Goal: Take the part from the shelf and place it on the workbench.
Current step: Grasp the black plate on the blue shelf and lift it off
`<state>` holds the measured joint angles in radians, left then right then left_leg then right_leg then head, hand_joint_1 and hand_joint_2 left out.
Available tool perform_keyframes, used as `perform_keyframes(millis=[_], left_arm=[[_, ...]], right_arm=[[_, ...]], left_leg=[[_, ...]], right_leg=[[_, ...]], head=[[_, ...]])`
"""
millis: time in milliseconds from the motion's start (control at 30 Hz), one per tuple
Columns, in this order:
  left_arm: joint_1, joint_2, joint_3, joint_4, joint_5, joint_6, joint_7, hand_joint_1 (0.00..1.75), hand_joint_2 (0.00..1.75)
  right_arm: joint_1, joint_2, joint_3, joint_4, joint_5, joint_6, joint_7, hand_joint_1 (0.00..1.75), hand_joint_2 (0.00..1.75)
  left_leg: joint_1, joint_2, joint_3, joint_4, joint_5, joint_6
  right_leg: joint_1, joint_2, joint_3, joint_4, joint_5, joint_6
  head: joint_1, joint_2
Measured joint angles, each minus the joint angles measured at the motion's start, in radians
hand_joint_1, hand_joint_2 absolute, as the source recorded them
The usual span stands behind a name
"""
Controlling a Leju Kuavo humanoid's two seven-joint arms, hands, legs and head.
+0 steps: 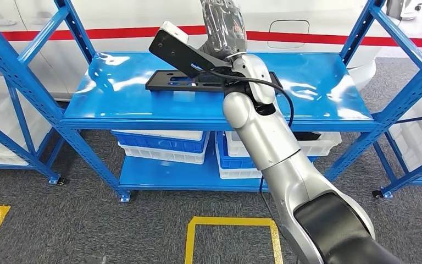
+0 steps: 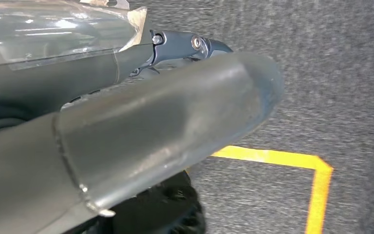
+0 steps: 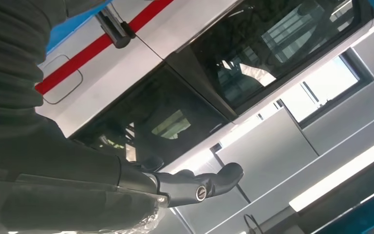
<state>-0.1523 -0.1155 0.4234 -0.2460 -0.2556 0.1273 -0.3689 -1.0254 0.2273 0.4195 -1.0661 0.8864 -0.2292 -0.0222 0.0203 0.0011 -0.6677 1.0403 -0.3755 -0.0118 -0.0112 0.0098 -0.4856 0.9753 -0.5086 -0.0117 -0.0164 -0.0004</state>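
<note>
A black flat part (image 1: 177, 50) with a white end hangs tilted above the blue shelf (image 1: 115, 93), its far end raised to the left. My right hand (image 1: 223, 25), wrapped in clear plastic, is empty at the top of the head view; the black part is fixed to its wrist. A second black flat part (image 1: 178, 82) lies on the shelf just under it. In the right wrist view my right hand (image 3: 126, 180) has a dark finger (image 3: 209, 183) stretched out before a vehicle's window. My left hand (image 2: 141, 131) hangs over the grey floor with its thumb and a finger extended and nothing in it.
White and blue bins (image 1: 162, 146) stand on the lower shelf board. Blue uprights (image 1: 27, 82) frame both sides, with more racks left and right. A white vehicle with a red stripe (image 1: 307, 37) stands behind. Yellow floor lines (image 1: 231, 223) mark the grey carpet in front.
</note>
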Motion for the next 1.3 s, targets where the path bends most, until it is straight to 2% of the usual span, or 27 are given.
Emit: perform_keyframes(millis=[33, 100, 167, 200, 267, 300, 333, 367, 400, 433, 467, 500, 533, 567, 600, 667, 733, 800, 833, 867, 900, 967, 1000, 1033, 1067, 1200, 1300], left_arm=[[0.000, 0.001, 0.000, 0.000, -0.001, -0.001, 0.000, 0.00, 0.00], [-0.001, 0.001, 0.000, 0.001, -0.003, -0.002, -0.001, 0.00, 0.00], [0.000, 0.002, -0.001, 0.001, -0.004, -0.003, -0.001, 0.00, 0.00], [0.000, 0.002, -0.001, 0.001, -0.005, -0.003, -0.001, 0.00, 0.00], [0.000, 0.003, -0.001, 0.001, -0.006, -0.003, -0.001, 0.00, 0.00], [0.000, 0.003, -0.001, 0.001, -0.006, -0.004, -0.001, 0.00, 0.00], [0.001, 0.003, -0.001, 0.001, -0.007, -0.004, -0.001, 0.00, 0.00], [0.003, 0.003, -0.001, 0.001, -0.008, -0.005, 0.000, 0.00, 0.00], [0.004, 0.003, -0.001, 0.001, -0.010, -0.006, 0.000, 0.00, 0.00], [0.005, 0.003, -0.001, 0.001, -0.013, -0.008, 0.000, 0.00, 0.00], [0.006, 0.003, -0.002, 0.001, -0.016, -0.010, 0.001, 0.00, 0.00], [0.006, 0.004, -0.002, 0.001, -0.019, -0.011, 0.001, 0.00, 0.00], [0.005, 0.004, -0.002, 0.001, -0.023, -0.012, 0.001, 0.00, 0.00], [0.005, 0.005, -0.002, 0.002, -0.026, -0.013, 0.002, 0.00, 0.00], [0.005, 0.005, -0.002, 0.002, -0.029, -0.013, 0.003, 0.00, 0.00], [0.005, 0.007, -0.002, 0.002, -0.035, -0.012, 0.008, 0.00, 0.00], [0.004, 0.008, -0.003, 0.002, -0.041, -0.011, 0.013, 0.00, 0.00], [0.004, 0.008, -0.005, 0.002, -0.043, -0.010, 0.016, 0.00, 0.00], [0.005, 0.008, -0.006, 0.002, -0.044, -0.008, 0.018, 0.00, 0.00], [0.006, 0.009, -0.007, 0.002, -0.045, -0.005, 0.019, 0.00, 0.00], [0.007, 0.010, -0.008, 0.002, -0.046, -0.003, 0.021, 0.00, 0.00], [0.009, 0.012, -0.010, 0.002, -0.049, 0.000, 0.023, 0.00, 0.00], [0.009, 0.013, -0.011, 0.002, -0.050, 0.000, 0.024, 0.00, 0.00], [0.008, 0.015, -0.012, 0.002, -0.051, 0.000, 0.024, 0.00, 0.00], [0.009, 0.016, -0.013, 0.003, -0.052, 0.001, 0.025, 0.00, 0.00], [0.012, 0.018, -0.017, 0.003, -0.060, 0.003, 0.031, 0.00, 0.00], [0.012, 0.018, -0.017, 0.004, -0.060, 0.003, 0.033, 0.00, 0.00]], right_arm=[[-0.001, 0.001, 0.000, 0.000, 0.000, -0.001, -0.001, 0.00, 1.75], [-0.002, 0.003, 0.000, 0.001, -0.001, -0.002, -0.001, 0.00, 1.75], [-0.001, 0.004, 0.000, 0.000, -0.002, -0.003, -0.002, 0.00, 1.75], [-0.003, 0.004, 0.000, 0.000, -0.003, -0.004, -0.003, 0.00, 1.75], [-0.001, 0.003, 0.000, 0.000, -0.006, -0.005, -0.006, 0.00, 1.75], [0.002, 0.001, 0.000, 0.000, -0.008, -0.005, -0.008, 0.00, 1.75], [0.007, -0.001, -0.001, 0.001, -0.010, -0.006, -0.009, 0.00, 1.75], [0.012, -0.003, -0.001, 0.001, -0.011, -0.006, -0.010, 0.00, 1.75], [0.016, -0.006, -0.001, 0.002, -0.011, -0.006, -0.012, 0.00, 1.75], [0.018, -0.007, -0.001, 0.002, -0.012, -0.006, -0.013, 0.00, 1.75], [0.019, -0.008, -0.002, 0.002, -0.012, -0.007, -0.014, 0.00, 1.75], [0.020, -0.009, -0.003, 0.002, -0.012, -0.007, -0.014, 0.00, 1.75], [0.021, -0.010, -0.005, 0.001, -0.011, -0.007, -0.014, 0.00, 1.75], [0.023, -0.012, -0.007, -0.001, -0.010, -0.008, -0.013, 0.00, 1.75], [0.024, -0.012, -0.008, -0.004, -0.010, -0.008, -0.011, 0.00, 1.75], [0.026, -0.014, -0.011, -0.014, -0.008, -0.007, -0.007, 0.00, 1.75], [0.027, -0.014, -0.012, -0.026, -0.008, -0.004, -0.004, 0.00, 1.75], [0.030, -0.014, -0.012, -0.032, -0.008, 0.000, -0.001, 0.00, 1.75], [0.034, -0.015, -0.012, -0.034, -0.008, 0.002, 0.000, 0.00, 1.75], [0.037, -0.016, -0.012, -0.036, -0.009, 0.003, 0.002, 0.00, 1.75], [0.040, -0.017, -0.012, -0.038, -0.009, 0.004, 0.002, 0.00, 1.75], [0.041, -0.018, -0.012, -0.044, -0.009, 0.006, 0.003, 0.00, 1.75], [0.041, -0.019, -0.012, -0.046, -0.010, 0.007, 0.003, 0.00, 1.75], [0.041, -0.021, -0.012, -0.049, -0.010, 0.008, 0.004, 0.00, 1.75], [0.041, -0.023, -0.012, -0.052, -0.011, 0.010, 0.005, 0.00, 1.75], [0.044, -0.036, -0.014, -0.067, -0.017, 0.013, 0.008, 0.00, 1.75], [0.045, -0.044, -0.014, -0.075, -0.018, 0.013, 0.008, 0.00, 1.75]], left_leg=[[-0.004, 0.001, 0.017, -0.027, 0.001, 0.007], [-0.009, 0.000, 0.034, -0.045, -0.016, 0.025], [-0.008, -0.001, 0.050, -0.051, -0.025, 0.043], [-0.007, -0.002, 0.061, -0.054, -0.031, 0.051], [-0.006, -0.004, 0.077, -0.057, -0.043, 0.062], [-0.006, -0.006, 0.083, -0.057, -0.051, 0.064], [-0.006, -0.008, 0.092, -0.057, -0.060, 0.064], [-0.006, -0.010, 0.102, -0.057, -0.069, 0.062], [-0.006, -0.012, 0.115, -0.057, -0.079, 0.059], [-0.006, -0.013, 0.129, -0.057, -0.090, 0.056], [-0.007, -0.013, 0.141, -0.057, -0.100, 0.051], [-0.008, -0.013, 0.153, -0.056, -0.112, 0.046], [-0.010, -0.013, 0.161, -0.056, -0.122, 0.040], [-0.012, -0.012, 0.167, -0.053, -0.129, 0.033], [-0.012, -0.011, 0.174, -0.050, -0.133, 0.028], [-0.009, -0.007, 0.170, -0.029, -0.138, 0.019], [-0.005, -0.005, 0.126, 0.049, -0.163, 0.011], [-0.004, -0.004, 0.044, 0.171, -0.209, 0.004], [-0.003, -0.004, 0.006, 0.213, -0.224, 0.002], [-0.003, -0.004, -0.019, 0.227, -0.220, 0.003], [-0.004, -0.004, -0.027, 0.206, -0.195, 0.007], [-0.008, -0.004, 0.004, 0.084, -0.104, 0.024], [-0.012, -0.003, 0.024, 0.026, -0.073, 0.032], [-0.018, -0.003, 0.039, -0.014, -0.058, 0.040], [-0.022, -0.004, 0.047, -0.034, -0.053, 0.047], [-0.027, -0.006, 0.060, -0.044, -0.036, 0.025], [-0.029, -0.006, 0.060, -0.044, -0.036, 0.030]], right_leg=[[0.003, 0.000, 0.005, -0.003, -0.007, 0.006], [0.008, -0.001, 0.013, 0.001, -0.009, 0.021], [0.010, -0.002, -0.002, 0.044, -0.007, 0.030], [0.009, -0.003, -0.028, 0.089, -0.011, 0.032], [0.007, -0.003, -0.114, 0.214, -0.039, 0.028], [0.006, -0.003, -0.161, 0.271, -0.057, 0.028], [0.005, -0.004, -0.199, 0.304, -0.071, 0.029], [0.003, -0.004, -0.222, 0.305, -0.071, 0.033], [0.002, -0.004, -0.226, 0.272, -0.051, 0.041], [0.000, -0.005, -0.216, 0.210, -0.013, 0.052], [-0.002, -0.008, -0.198, 0.138, 0.037, 0.064], [-0.002, -0.013, -0.183, 0.080, 0.074, 0.066], [-0.001, -0.017, -0.167, 0.043, 0.100, 0.059], [0.000, -0.018, -0.159, 0.027, 0.113, 0.045], [0.001, -0.017, -0.152, 0.027, 0.110, 0.028], [-0.004, -0.012, -0.138, 0.026, 0.112, 0.009], [-0.006, -0.009, -0.127, 0.024, 0.105, -0.003], [-0.002, -0.006, -0.122, 0.024, 0.097, -0.015], [0.001, -0.004, -0.120, 0.024, 0.093, -0.018], [0.004, -0.002, -0.117, 0.025, 0.089, -0.020], [0.007, 0.000, -0.112, 0.025, 0.085, -0.021], [0.012, 0.003, -0.099, 0.024, 0.076, -0.021], [0.015, 0.003, -0.093, 0.022, 0.073, -0.020], [0.016, 0.004, -0.089, 0.021, 0.069, -0.018], [0.017, 0.004, -0.088, 0.021, 0.066, -0.015], [0.018, 0.002, -0.087, 0.024, 0.058, -0.013], [0.017, 0.001, -0.086, 0.020, 0.058, -0.011]], head=[[0.000, 0.000], [-0.001, 0.000], [0.001, 0.000], [0.002, 0.000], [0.004, 0.000], [0.005, 0.000], [0.005, 0.000], [0.005, 0.000], [0.006, 0.000], [0.006, 0.000], [0.007, 0.000], [0.007, 0.000], [0.006, 0.000], [0.006, 0.000], [0.005, 0.000], [0.004, 0.000], [0.002, 0.000], [0.001, 0.000], [0.001, 0.000], [0.001, 0.000], [0.001, 0.000], [0.001, 0.000], [0.002, 0.000], [0.003, 0.000], [0.002, 0.000], [0.001, 0.000], [0.001, 0.000]])
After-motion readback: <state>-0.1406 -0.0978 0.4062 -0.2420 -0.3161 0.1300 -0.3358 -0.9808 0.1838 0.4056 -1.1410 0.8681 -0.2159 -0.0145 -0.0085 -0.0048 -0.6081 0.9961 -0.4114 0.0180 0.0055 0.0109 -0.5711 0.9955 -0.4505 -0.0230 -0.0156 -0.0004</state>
